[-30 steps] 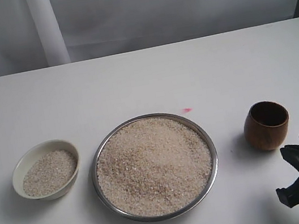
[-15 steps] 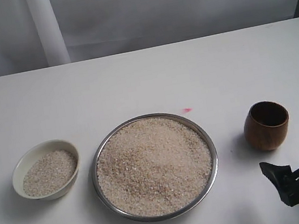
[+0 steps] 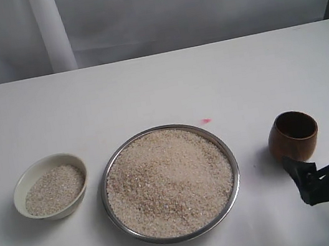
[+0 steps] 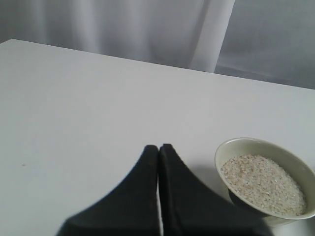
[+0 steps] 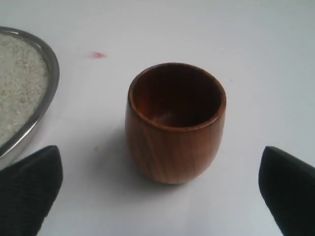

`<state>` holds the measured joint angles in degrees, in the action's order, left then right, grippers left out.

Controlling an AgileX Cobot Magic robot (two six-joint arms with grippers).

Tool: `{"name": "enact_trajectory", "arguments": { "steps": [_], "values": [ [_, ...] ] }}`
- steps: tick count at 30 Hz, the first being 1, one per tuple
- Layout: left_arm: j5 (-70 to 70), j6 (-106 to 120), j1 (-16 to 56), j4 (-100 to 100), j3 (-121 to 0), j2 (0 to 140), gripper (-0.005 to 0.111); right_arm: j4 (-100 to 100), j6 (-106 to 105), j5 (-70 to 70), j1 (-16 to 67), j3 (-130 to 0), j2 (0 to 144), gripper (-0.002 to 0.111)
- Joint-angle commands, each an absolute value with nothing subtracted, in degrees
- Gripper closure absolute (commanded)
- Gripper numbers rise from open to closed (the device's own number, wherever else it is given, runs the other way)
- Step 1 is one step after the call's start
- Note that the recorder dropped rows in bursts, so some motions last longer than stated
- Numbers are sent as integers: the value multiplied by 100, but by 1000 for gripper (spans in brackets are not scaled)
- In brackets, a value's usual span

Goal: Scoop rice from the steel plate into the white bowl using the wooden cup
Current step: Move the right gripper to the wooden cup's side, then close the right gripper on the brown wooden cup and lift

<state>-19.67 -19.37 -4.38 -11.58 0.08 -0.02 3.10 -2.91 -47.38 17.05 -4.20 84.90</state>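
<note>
The steel plate (image 3: 106,199) sits mid-table, heaped with rice (image 3: 169,182). Left of it stands the white bowl (image 3: 18,186), with some rice (image 3: 54,189) in it. The wooden cup (image 3: 293,137) stands upright and empty to the plate's right. My right gripper (image 5: 160,196) is open wide just short of the cup, one finger (image 5: 29,189) on each side of the view, touching nothing. Only one dark finger (image 3: 301,177) shows in the exterior view. My left gripper (image 4: 158,148) is shut on nothing, beside the white bowl (image 4: 222,151); the exterior view does not show it.
A small pink mark (image 3: 206,120) lies on the white table beyond the plate. A grey curtain and a white post (image 3: 51,31) stand behind the table's far edge. The plate's rim (image 5: 49,83) lies close to one right finger.
My right gripper has gone from shut to wide open and has moved up towards the wooden cup. The cup, plate and bowl have not moved.
</note>
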Motion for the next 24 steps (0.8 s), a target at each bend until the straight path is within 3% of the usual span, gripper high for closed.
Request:
{"name": "enact_trajectory", "arguments": {
  "steps": [1, 10, 24],
  "values": [
    [-1931, -1945, -401, -1126, 0, 0, 107, 413, -87, -5550, 1663, -657, 9224, 3],
    [-1931, -1945, -401, -1126, 0, 0, 107, 338, 45, -6488, 1663, -1197, 10625, 3],
    [-1931, -1945, -401, -1126, 0, 0, 107, 384, 45, -6828, 1663, -1834, 11497, 3]
  ]
}}
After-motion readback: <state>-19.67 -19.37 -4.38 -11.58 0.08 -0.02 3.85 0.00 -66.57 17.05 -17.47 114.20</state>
